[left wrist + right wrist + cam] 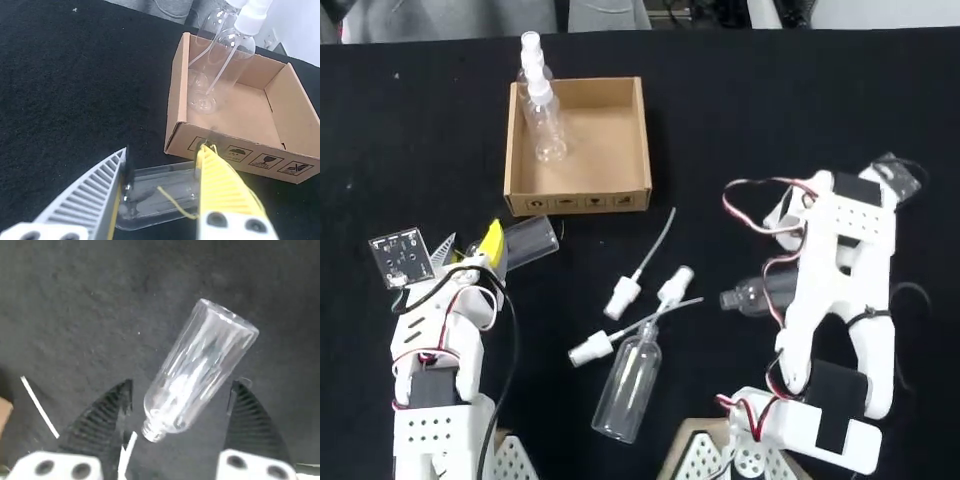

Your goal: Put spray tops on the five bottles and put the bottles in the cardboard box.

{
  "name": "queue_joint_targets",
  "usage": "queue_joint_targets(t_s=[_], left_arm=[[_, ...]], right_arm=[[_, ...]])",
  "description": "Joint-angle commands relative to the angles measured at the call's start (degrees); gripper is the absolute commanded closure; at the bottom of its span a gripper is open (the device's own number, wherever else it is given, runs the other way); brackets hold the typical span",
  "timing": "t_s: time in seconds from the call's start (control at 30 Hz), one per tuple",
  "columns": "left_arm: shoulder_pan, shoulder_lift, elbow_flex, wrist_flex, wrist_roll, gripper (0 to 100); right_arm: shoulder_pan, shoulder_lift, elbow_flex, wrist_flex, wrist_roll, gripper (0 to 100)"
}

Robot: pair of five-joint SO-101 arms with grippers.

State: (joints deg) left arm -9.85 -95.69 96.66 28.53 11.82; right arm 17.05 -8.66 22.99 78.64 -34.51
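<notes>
The cardboard box (575, 200) (176, 100) holds two clear bottles with white spray tops (545, 120) (220, 55), standing by its left wall. My left gripper (470, 240) (162, 150) is open, and its grey and yellow fingers flank an uncapped bottle (532, 243) (155, 195) lying just in front of the box. On the right side of the table, my right gripper (182, 385) is open wide around another uncapped bottle (755, 293) (200, 375) lying on the cloth; neither black finger touches it. A third bare bottle (628, 380) lies in the middle near the front.
Three loose white spray tops with thin tubes (622, 295) (675, 285) (590, 348) lie scattered between the arms. The right arm's white body (840, 270) and its red cables cover the right side. Black cloth (770, 120) spreads to the right of the box.
</notes>
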Motion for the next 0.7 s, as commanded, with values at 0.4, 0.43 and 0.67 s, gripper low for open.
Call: queue_joint_targets(t_s=[0.4, 0.43, 0.67], left_arm=[[-0.6, -0.8, 1.3, -1.4, -0.5, 79], [-0.6, -0.8, 1.3, -1.5, -0.5, 79], [-0.6, -0.8, 1.3, -1.5, -0.5, 79]], right_arm=[[-2.1, -3.6, -5.1, 8.1, 42.3, 75.0], [-1.9, -3.6, -5.0, 8.1, 45.2, 75.0], [-2.1, -3.6, -4.8, 7.8, 62.1, 75.1]])
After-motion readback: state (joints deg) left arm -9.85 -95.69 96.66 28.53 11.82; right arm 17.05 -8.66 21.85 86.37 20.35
